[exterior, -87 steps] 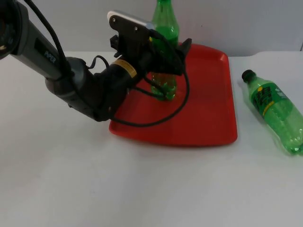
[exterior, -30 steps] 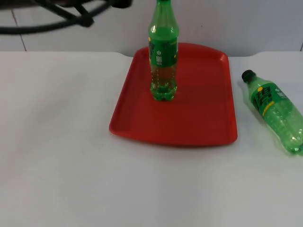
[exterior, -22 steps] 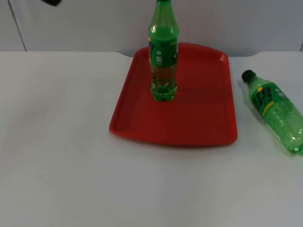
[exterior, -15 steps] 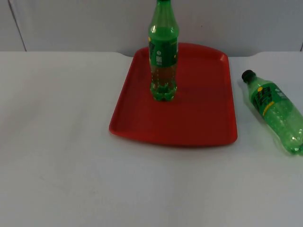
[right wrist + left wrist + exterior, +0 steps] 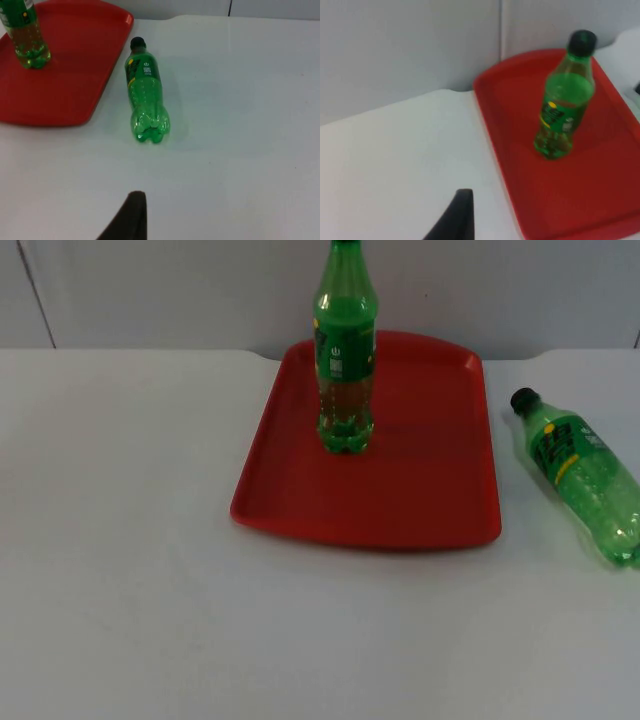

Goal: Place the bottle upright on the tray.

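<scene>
Top view, step: one bottle [image 5: 345, 350] stands upright on the red tray [image 5: 430, 490], toward its far left part, nothing gripping it; I'd call that placement done.
Top view, what's left: a second bottle [image 5: 580, 472] lies on its side on the white table [image 5: 120, 570], just beside the tray's right edge, cap pointing toward the grey partition wall [image 5: 180, 290]; I judge it the next candidate.
Top view, room: the tray's near and right stretches are bare red, plenty of space for another bottle; its right rim sits close to the lying one.
Left wrist view, left hand: the left hand [image 5: 452, 220] hangs over bare table beside the tray's [image 5: 600, 200] edge, apart from the standing bottle [image 5: 562, 115] and carrying nothing; one black fingertip is in sight, so I cannot tell how wide it stands.
Left wrist view, edges: the tray's far edge sits close to the wall [image 5: 410, 45].
Right wrist view, right hand: the right hand [image 5: 127, 220] waits over open table, well short of the lying bottle [image 5: 145, 95], empty; its spread I cannot tell either.
Right wrist view, next move: a grip across the lying bottle's body, a lift, a turn to vertical, then a set-down clear of the standing bottle [image 5: 25, 35] on the tray [image 5: 75, 75].
Right wrist view, caution: a round bottle may roll when nudged, and the tray's raised rim must be cleared.
</scene>
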